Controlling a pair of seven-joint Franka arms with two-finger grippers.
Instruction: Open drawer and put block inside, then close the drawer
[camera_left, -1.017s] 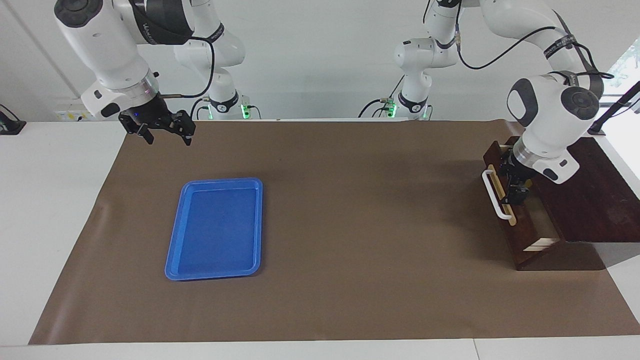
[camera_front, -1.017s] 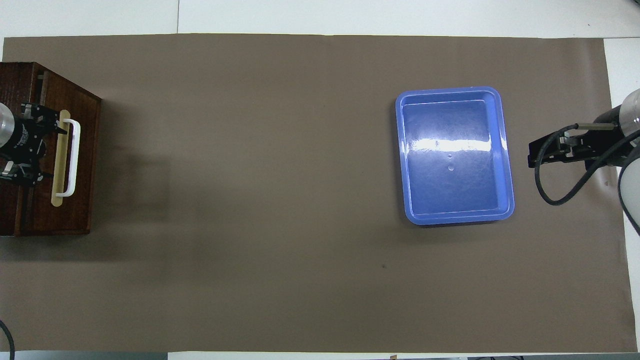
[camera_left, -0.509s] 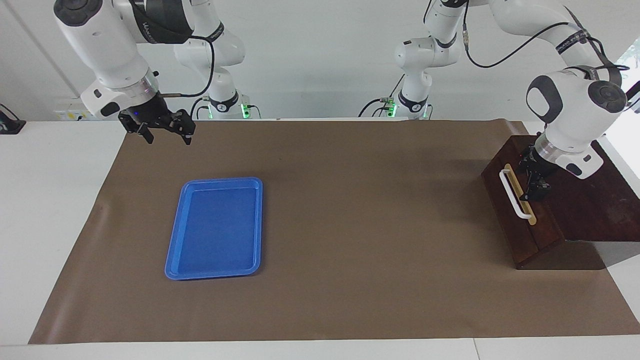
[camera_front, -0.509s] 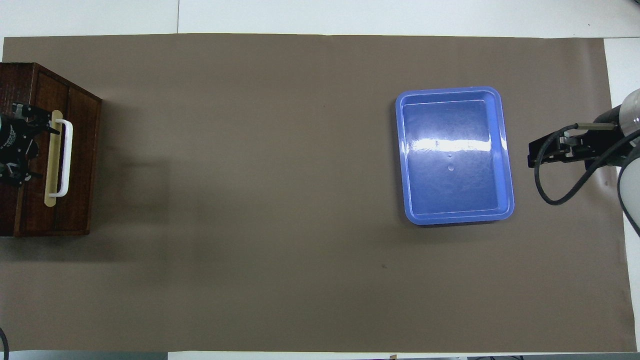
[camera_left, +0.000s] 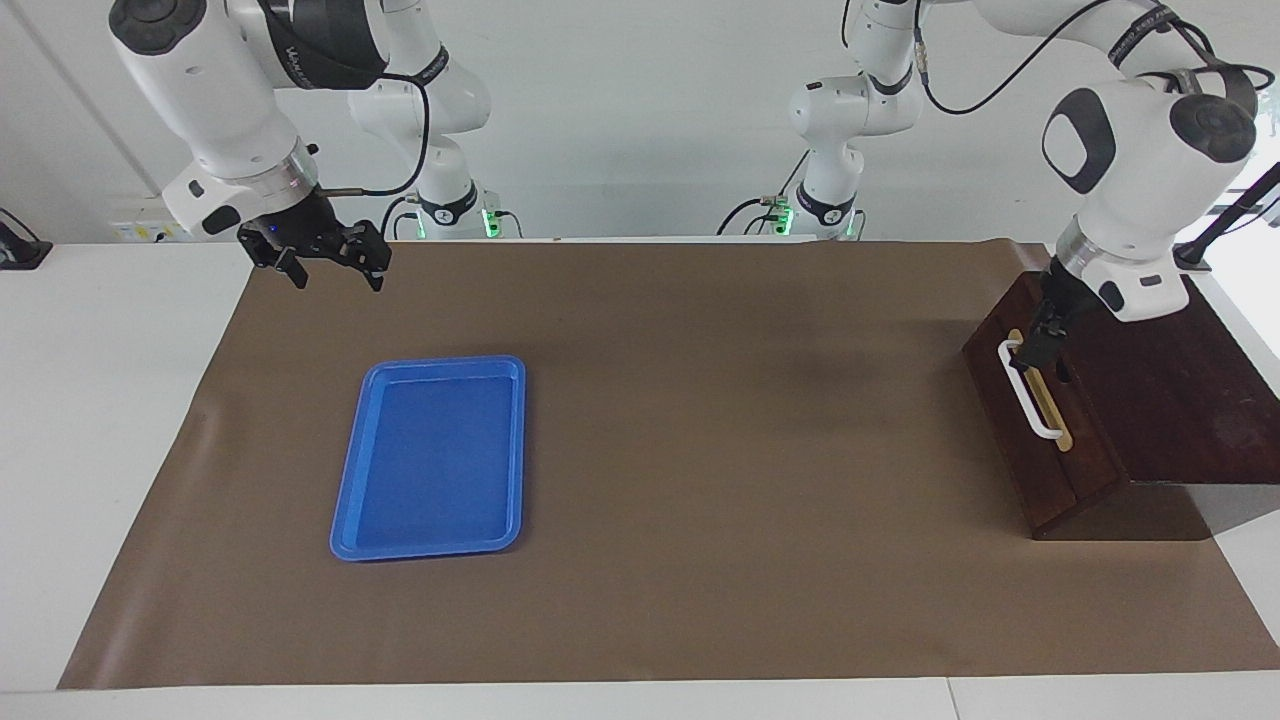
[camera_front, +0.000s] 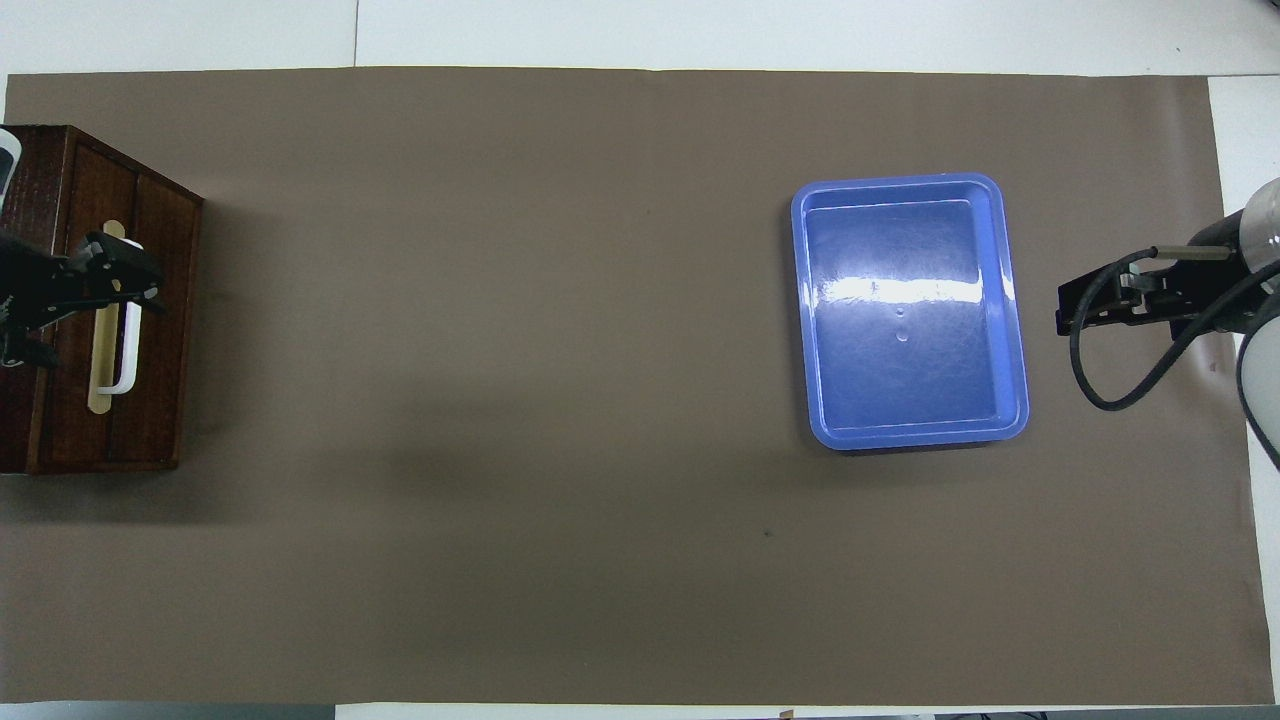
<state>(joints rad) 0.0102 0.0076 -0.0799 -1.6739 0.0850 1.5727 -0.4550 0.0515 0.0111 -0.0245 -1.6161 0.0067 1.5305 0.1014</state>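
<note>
1. The drawer (camera_left: 1040, 420) sat shut in its dark wooden box (camera_left: 1170, 390) at the left arm's end of the bench (camera_left: 700, 620), flush with the box front; a second earlier it had stood partly pulled out with pale wood showing.
2. Its white handle (camera_left: 1030, 395) lay on a brass strip, with no writing legible on it.
3. The block could not be seen in either view.
4. The left gripper (camera_left: 1040, 345) hung over the handle, wrist tilted down from above the box top; a second before it had been lower, behind the handle. Its jaws were spread and held nothing.
5. The blue tray (camera_left: 430, 455) lay empty toward the right arm's end, unmoved.
6. The right gripper (camera_left: 330, 262) waited in the air over the brown mat's edge, jaws wide and empty, unchanged. Lettering on that arm's black band was unreadable.
</note>
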